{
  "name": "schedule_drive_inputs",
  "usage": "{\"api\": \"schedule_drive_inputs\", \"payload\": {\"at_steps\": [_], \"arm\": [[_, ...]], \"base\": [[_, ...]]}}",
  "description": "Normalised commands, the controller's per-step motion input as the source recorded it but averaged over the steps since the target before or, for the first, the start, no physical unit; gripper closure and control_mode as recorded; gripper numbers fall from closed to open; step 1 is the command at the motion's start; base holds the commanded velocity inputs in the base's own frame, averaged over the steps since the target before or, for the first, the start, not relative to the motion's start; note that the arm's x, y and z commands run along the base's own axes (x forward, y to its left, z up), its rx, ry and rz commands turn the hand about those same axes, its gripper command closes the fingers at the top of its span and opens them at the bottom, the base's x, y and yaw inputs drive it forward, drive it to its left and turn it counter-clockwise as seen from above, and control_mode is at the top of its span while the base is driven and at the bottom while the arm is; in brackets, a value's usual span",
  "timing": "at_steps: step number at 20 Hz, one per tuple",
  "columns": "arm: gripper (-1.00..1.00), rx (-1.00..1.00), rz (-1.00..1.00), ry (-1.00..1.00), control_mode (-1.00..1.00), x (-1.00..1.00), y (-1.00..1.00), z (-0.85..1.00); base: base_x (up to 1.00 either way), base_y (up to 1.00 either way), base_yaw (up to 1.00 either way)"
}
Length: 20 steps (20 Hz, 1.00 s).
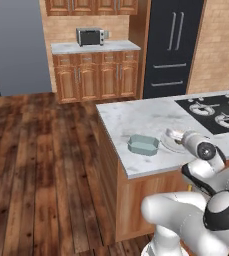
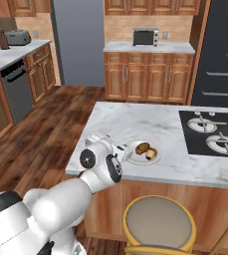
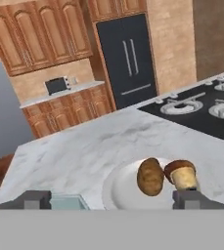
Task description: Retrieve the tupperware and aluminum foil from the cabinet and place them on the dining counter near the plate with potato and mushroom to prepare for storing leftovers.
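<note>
Tupperware (image 1: pixel 143 145) sits beside plate (image 1: pixel 169 145) on dining counter (image 1: pixel 136 117).

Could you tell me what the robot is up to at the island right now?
The tupperware sits on the dining counter beside the plate with the potato and mushroom. The gripper hangs open just above them, holding nothing. The aluminum foil is not on the counter yet.

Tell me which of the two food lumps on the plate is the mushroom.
The mushroom is the capped one, dark brown on top with a pale tan stem. The potato beside it is a plain brown oval. Both sit on the plate.
</note>
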Motion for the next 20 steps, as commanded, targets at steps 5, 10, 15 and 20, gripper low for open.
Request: {"api": "schedule_drive_inputs", "payload": {"at_steps": [5, 10, 15, 20], "arm": [[-1.00, -0.25, 0.02, 0.09, -1.00, 0.17, 0.53, 1.00], [-1.00, -0.26, 0.02, 0.19, -1.00, -0.01, 0.38, 1.00], [-1.00, -0.28, 0.02, 0.28, -1.00, -0.38, 0.21, 1.00], [-1.00, -0.32, 0.17, 0.33, -1.00, -0.91, 0.27, 0.43]], "base": [[0.00, 0.00, 0.00], [0.00, 0.00, 0.00], [0.00, 0.00, 0.00], [0.00, 0.00, 0.00]]}}
